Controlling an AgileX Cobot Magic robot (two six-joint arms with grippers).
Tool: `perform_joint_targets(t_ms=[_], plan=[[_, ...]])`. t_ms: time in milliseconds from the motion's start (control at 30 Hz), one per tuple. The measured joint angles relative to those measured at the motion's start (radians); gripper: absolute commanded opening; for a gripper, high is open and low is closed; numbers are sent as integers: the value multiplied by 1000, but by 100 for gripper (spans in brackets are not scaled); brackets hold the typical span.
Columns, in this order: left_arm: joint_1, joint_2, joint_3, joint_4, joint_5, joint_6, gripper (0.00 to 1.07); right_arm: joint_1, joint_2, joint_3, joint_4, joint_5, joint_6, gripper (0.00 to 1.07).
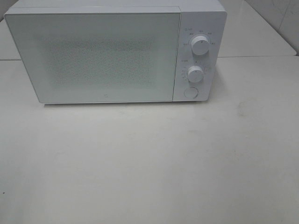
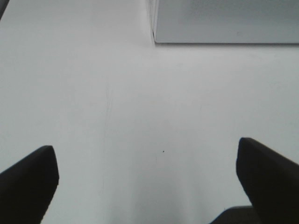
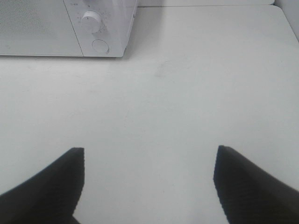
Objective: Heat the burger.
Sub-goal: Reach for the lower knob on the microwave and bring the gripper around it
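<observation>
The burger is out of view in every frame. A white microwave (image 1: pixel 112 51) stands at the back of the table with its door shut; two round knobs (image 1: pixel 200 45) and a round button (image 1: pixel 190 92) sit on its right panel. My left gripper (image 2: pixel 147 161) hovers open over bare table, with the microwave's lower corner (image 2: pixel 224 21) ahead of it. My right gripper (image 3: pixel 149 161) is open too, nothing between its fingers, and the microwave's control panel (image 3: pixel 96 28) lies ahead. Neither arm shows in the high view.
The white table (image 1: pixel 149 163) stretches in front of the microwave. A seam between table tops runs behind, on the right (image 1: pixel 261 57). A tiled wall (image 1: pixel 285 18) rises at the far right.
</observation>
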Motion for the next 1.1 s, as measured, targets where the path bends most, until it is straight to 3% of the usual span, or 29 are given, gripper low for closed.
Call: perform_joint_targets(t_ms=[200, 400, 1100], plan=[[13, -101, 0, 0, 0, 0, 98, 0, 0, 0, 0, 0, 0, 74], [63, -105, 0, 0, 0, 0, 98, 0, 0, 0, 0, 0, 0, 74], [65, -105, 0, 0, 0, 0, 98, 0, 0, 0, 0, 0, 0, 74]])
